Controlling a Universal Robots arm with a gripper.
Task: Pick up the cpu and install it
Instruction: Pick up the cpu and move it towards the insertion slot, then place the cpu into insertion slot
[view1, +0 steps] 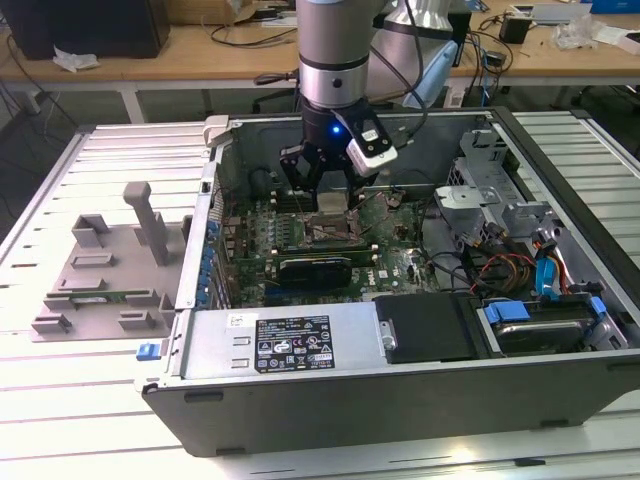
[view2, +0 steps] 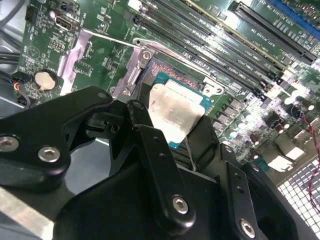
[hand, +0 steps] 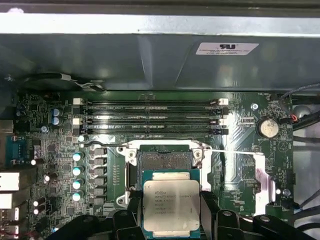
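My gripper (view1: 322, 190) hangs inside the open computer case, low over the motherboard. It is shut on the cpu (hand: 171, 204), a small square chip with a silver-grey metal top on a green edge. In both wrist views the black fingers (view2: 141, 117) press on two opposite sides of the cpu (view2: 176, 111). The chip sits a little above the dark socket (hand: 165, 159) and covers part of it; the rest of the socket (view2: 172, 70) is bare. The socket's metal frame (hand: 261, 175) is swung open to one side.
Memory slots (hand: 150, 117) run beside the socket, and a coin battery (hand: 268, 127) sits past the open frame. The case walls (view1: 215, 190) enclose the board. A black card (view1: 315, 265) sits in the middle of the exterior view, and cables (view1: 500, 265) and drive bays crowd the view's right. Grey fixture blocks (view1: 110, 265) stand on the table at its left.
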